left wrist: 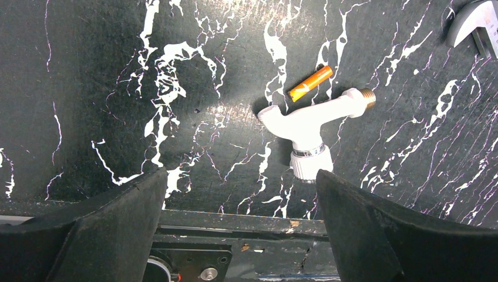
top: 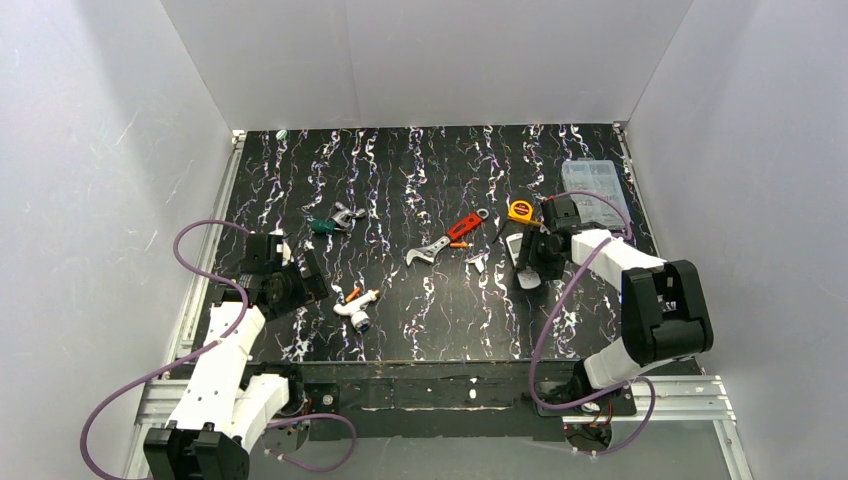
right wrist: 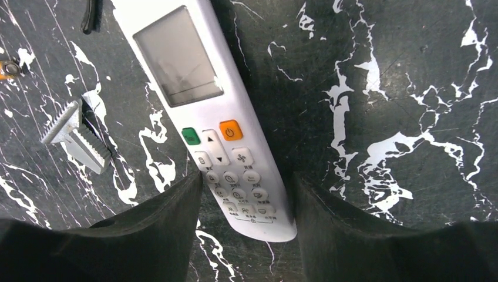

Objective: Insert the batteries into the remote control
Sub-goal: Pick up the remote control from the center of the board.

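Since the remote control (right wrist: 199, 100) lies face up on the bench (right wrist: 411, 88), buttons showing, I judge the step in hand is turning it over so the battery recess comes uppermost. My right pincer (right wrist: 246, 189) is open around its button end, fingers (right wrist: 170, 217) not yet gripping the long edges. I'd lift only just clear of the bench and roll slowly, watching that the slim body doesn't pivot out of a hold so near one end. My left pincer (left wrist: 241, 182) hangs spread wide above one orange battery (left wrist: 311, 83), which lies well apart from the remote, just beside a white tap fitting (left wrist: 311, 126).
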You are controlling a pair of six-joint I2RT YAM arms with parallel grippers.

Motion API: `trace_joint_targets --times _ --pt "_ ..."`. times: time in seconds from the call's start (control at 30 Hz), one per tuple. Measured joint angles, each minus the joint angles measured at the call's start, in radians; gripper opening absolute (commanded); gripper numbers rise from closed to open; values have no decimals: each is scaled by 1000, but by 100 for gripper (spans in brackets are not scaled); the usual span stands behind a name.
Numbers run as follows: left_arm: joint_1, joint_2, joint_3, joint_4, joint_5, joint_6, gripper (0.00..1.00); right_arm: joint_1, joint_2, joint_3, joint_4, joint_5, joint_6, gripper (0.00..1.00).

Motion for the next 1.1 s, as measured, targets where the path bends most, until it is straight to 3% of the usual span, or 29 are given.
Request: trace_joint_targets --times 0.1,0.37,0.43,0.57,0.8,0.93,1.1 --pt "0 0 0 0 0 0 99 15 27 28 -27 26 17 61" --pt "0 1 0 0 0 0 99 62 87 88 -72 82 45 39" --pt "0 2 0 0 0 0 99 73 93 93 -73 89 51 30" --pt "0 3 0 0 1 0 100 90 95 96 -69 98 56 1" --pt "0 9 1 -4 9 -1 99 134 56 78 -68 103 47 1" --pt "0 9 50 -59 22 -16 99 191 -106 43 -72 73 9 1" --pt "0 7 224 -122 66 -101 99 324 -335 43 -42 8 -42 1"
